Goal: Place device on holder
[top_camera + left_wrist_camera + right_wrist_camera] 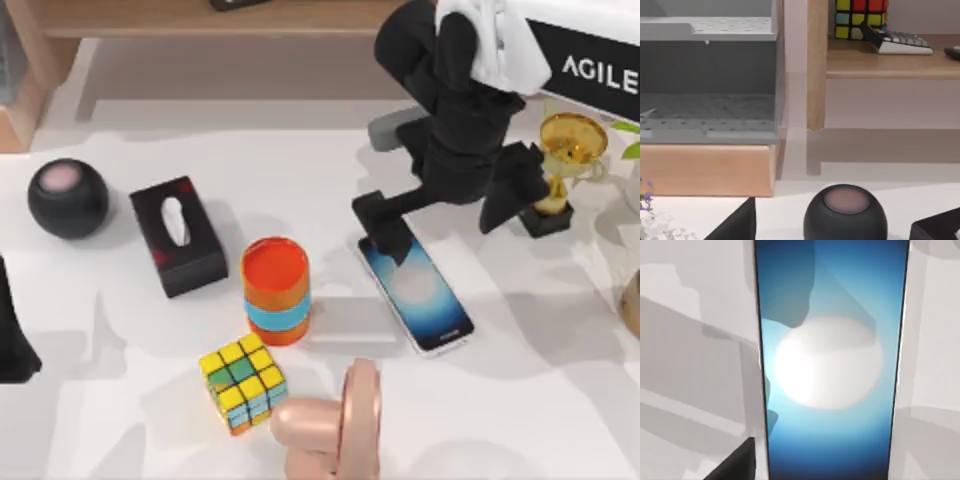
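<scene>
The device (pixel 418 290) is a blue-screened smartphone with a pale centre, lying flat on the white table right of the middle. In the right wrist view the device (pixel 830 365) is seen close up from above, with one dark finger (pixel 735 466) just outside its long edge. My right gripper (pixel 445 230) hangs open over the phone's far end, its fingers spread wide and holding nothing. The holder (pixel 340 425) is a pink stand at the table's front edge, in front of and to the left of the phone. My left gripper (pixel 10 345) is parked, open, at the table's left edge.
An orange and blue cup stack (pixel 275 290) and a colour cube (pixel 243 382) stand left of the phone. A black tissue box (pixel 178 235) and a black round speaker (pixel 67 198) are further left. A gold trophy (pixel 565 170) stands at the right. A wooden shelf (pixel 890 60) runs behind the table.
</scene>
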You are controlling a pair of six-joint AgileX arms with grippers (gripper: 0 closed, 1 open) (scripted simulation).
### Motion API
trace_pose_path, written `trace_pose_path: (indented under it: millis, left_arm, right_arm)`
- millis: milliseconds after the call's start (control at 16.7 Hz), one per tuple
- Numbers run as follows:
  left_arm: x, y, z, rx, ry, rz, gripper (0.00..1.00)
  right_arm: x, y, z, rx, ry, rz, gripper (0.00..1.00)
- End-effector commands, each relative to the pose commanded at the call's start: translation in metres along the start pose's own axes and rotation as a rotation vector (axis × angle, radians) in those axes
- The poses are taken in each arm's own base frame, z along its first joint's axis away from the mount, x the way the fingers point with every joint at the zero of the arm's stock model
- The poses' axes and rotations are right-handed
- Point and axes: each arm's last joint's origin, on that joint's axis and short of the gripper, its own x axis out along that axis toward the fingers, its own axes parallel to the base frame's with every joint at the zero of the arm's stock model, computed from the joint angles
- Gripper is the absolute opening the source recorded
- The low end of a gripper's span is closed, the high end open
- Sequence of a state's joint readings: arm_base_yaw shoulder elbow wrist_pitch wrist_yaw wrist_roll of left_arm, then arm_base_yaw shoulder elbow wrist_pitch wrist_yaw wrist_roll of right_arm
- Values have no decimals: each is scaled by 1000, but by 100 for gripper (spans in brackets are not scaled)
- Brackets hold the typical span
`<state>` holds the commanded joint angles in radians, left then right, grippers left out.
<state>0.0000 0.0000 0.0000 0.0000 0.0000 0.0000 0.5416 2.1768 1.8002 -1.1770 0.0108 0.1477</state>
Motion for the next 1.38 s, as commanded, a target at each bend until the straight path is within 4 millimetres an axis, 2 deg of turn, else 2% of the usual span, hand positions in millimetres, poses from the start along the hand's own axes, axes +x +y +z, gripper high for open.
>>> trace_pose_path:
  millis: [180, 600, 1080, 1200, 1380]
  left_arm:
    - [0, 0, 0, 0, 0, 0, 100]
    - [0, 0, 0, 0, 0, 0, 100]
    - [0, 0, 0, 0, 0, 0, 100]
    - [0, 0, 0, 0, 0, 0, 100]
    - [0, 0, 0, 0, 0, 0, 100]
  right_arm:
    - [10, 14, 6, -13, 18, 5, 100]
    - [15, 12, 7, -12, 18, 6, 100]
    - [83, 12, 6, -13, 20, 5, 100]
    - [90, 15, 5, -14, 18, 6, 100]
    - [90, 15, 5, -14, 18, 6, 100]
